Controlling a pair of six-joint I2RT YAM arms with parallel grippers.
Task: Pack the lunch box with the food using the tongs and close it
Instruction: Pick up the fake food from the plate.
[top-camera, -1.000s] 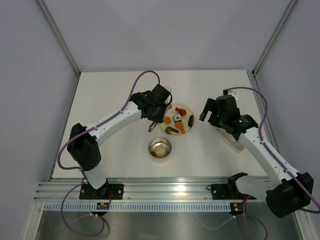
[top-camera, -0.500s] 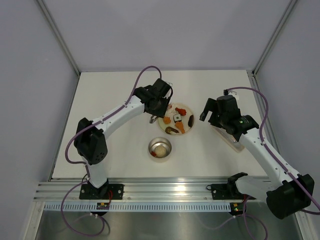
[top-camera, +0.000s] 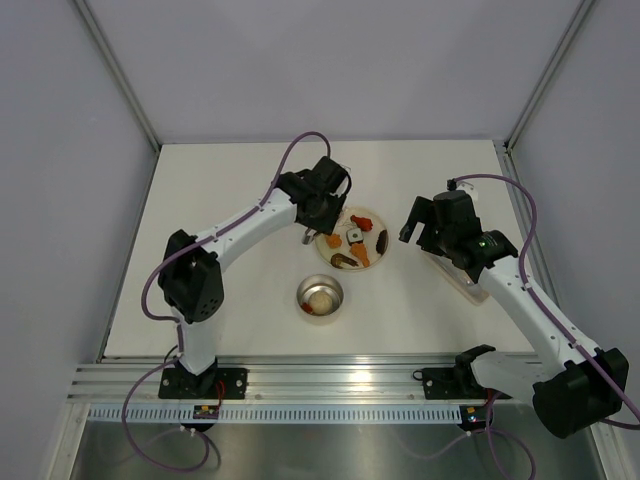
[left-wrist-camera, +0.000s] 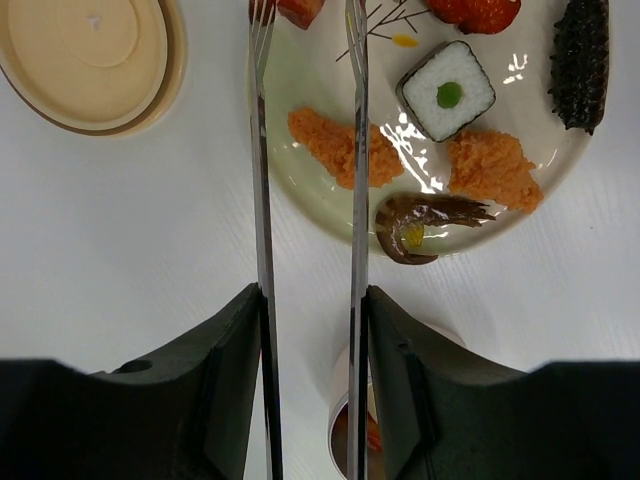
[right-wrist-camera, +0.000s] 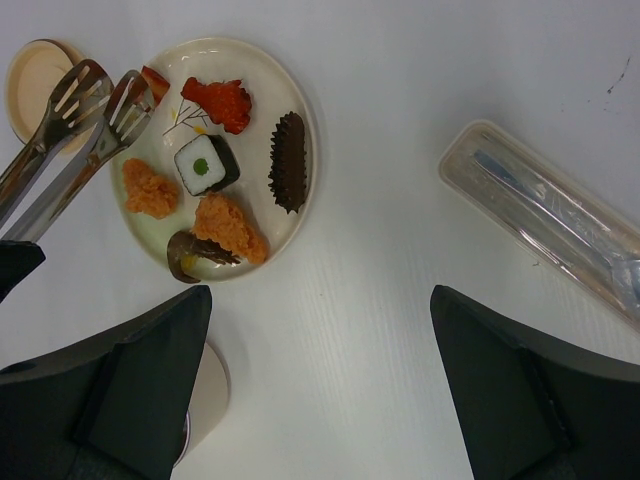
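Lunch box (top-camera: 339, 296) sits open on the bench (top-camera: 200, 180), between the plate and the near edge, a bit left of the plate. Inside it: a pale round bun piece (top-camera: 320, 299) and a small red-orange bit against the left wall; anything else is too small to tell. Its wooden lid (left-wrist-camera: 90, 50) lies flat on the bench just beside the plate's far-left rim, not touching it and not on the lunch box.

Cream plate (right-wrist-camera: 262, 110) is mid-bench and holds the rest of the food: two orange crumbed pieces (right-wrist-camera: 150, 188), a white sushi roll (right-wrist-camera: 205, 165) with a green centre, a dark ridged piece (right-wrist-camera: 288, 160), a brown shrimp (right-wrist-camera: 195, 250), a big red piece (right-wrist-camera: 220, 100) and a small red piece (right-wrist-camera: 155, 85) at the left rim.

Left end effector (left-wrist-camera: 312, 300) is clamped on the tongs (left-wrist-camera: 262, 180), one finger pressed on each arm. The arms run near parallel with a gap between them. The tips are apart, over the plate's left rim next to the small red piece. One orange crumbed piece lies under the tongs' arms in the left wrist view.

Right end effector (right-wrist-camera: 320, 300) is spread wide, holding nothing, above bare bench between the plate and a clear plastic case (right-wrist-camera: 545, 215). The case lies near the bench's right edge with a silvery utensil shape inside; can't tell what it is.
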